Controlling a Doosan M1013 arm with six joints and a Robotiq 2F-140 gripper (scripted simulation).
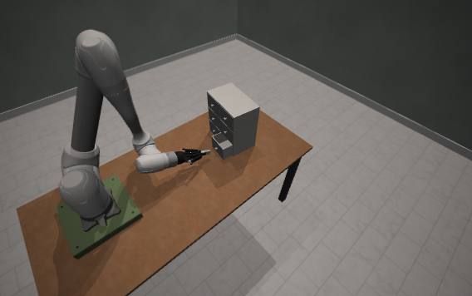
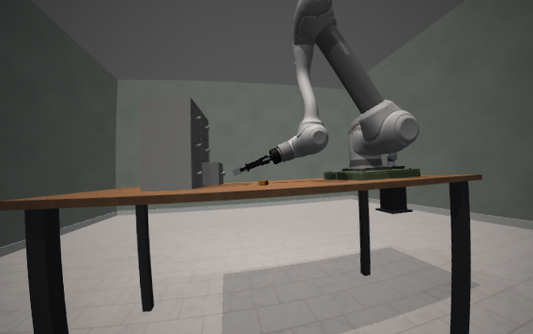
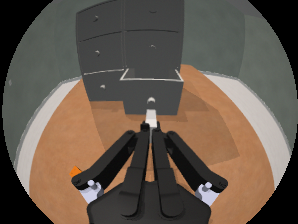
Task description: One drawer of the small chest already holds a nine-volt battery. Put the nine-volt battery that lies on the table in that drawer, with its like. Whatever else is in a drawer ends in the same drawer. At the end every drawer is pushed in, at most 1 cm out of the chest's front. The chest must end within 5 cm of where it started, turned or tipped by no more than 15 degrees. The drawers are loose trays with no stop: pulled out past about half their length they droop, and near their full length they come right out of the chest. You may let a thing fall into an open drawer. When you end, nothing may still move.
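the jaws of our two-finger gripper (image 1: 205,152) (image 2: 238,172) (image 3: 151,119) were fully shut, with nothing between them. we found the fingertips just short of the knob (image 3: 151,100) of the pulled-out bottom drawer (image 1: 223,149) (image 2: 213,173) (image 3: 152,96) of the chest (image 1: 246,129) (image 2: 166,144) (image 3: 152,55). the nine-volt battery (image 2: 263,183) (image 3: 75,172) lay on the table (image 1: 179,199) (image 2: 300,186) (image 3: 210,145), apart from the drawer.

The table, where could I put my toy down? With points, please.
Maybe on the brown stretch of table (image 1: 174,199) (image 2: 300,180) (image 3: 210,135) between the green base plate (image 1: 135,211) (image 2: 375,175) and the chest (image 1: 245,133) (image 2: 164,145) (image 3: 100,45). It's crowded at the open drawer (image 1: 222,150) (image 2: 213,174) (image 3: 150,92), where the shut gripper (image 1: 206,152) (image 2: 239,172) (image 3: 151,116) points.
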